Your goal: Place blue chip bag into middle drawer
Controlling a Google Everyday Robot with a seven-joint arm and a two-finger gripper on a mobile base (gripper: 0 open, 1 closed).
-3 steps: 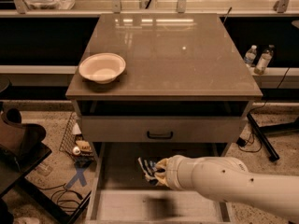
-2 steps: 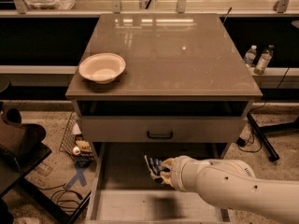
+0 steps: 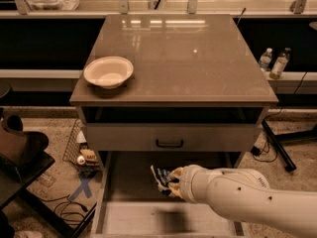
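Releasing the blue chip bag (image 3: 160, 176), jaws opening, over the middle drawer (image 3: 133, 218).

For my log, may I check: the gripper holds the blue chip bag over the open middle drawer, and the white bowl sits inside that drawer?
Not quite: the camera view shows the white bowl on the cabinet top. The gripper is releasing the blue chip bag over the open middle drawer.

white bowl (image 3: 108, 72): I counted one
bottles (image 3: 265, 59) (image 3: 280, 63): I saw two
blue chip bag (image 3: 159, 176): one
gripper (image 3: 171, 182): one, above the middle drawer (image 3: 143, 219)
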